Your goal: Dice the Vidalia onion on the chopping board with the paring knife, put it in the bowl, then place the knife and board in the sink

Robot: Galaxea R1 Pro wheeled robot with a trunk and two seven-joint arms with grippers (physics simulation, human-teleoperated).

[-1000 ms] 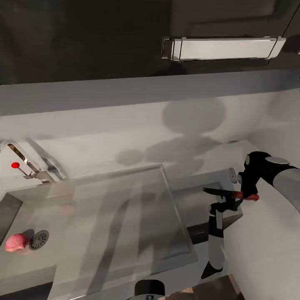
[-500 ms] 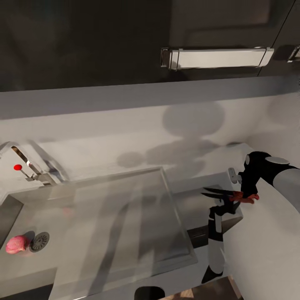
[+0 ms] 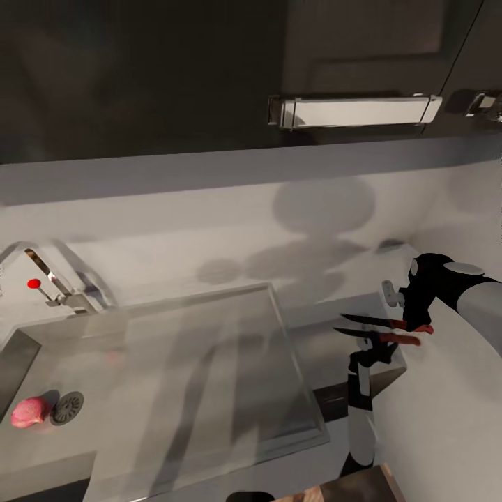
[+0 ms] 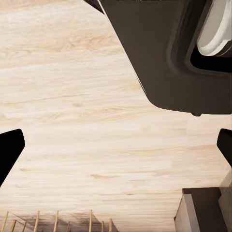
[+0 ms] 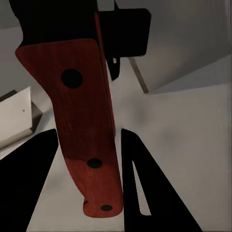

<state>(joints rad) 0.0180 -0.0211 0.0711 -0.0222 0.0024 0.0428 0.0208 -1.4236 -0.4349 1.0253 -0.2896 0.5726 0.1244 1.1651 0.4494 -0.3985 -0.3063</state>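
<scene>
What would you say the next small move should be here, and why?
Probably raise the left gripper toward the sink. The onion lies whole beside the drain, so cutting cannot start. The right gripper has the knife handle between its fingers, while the left one is open and faces the floor.

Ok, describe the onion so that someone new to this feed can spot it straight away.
Find the steel sink under the tap with the red knob, at the head view's left. On the basin's floor, away from the corners, sits a round dark drain. The Vidalia onion lies right beside it: a small pinkish lump, the one coloured thing in the grey basin.
</scene>
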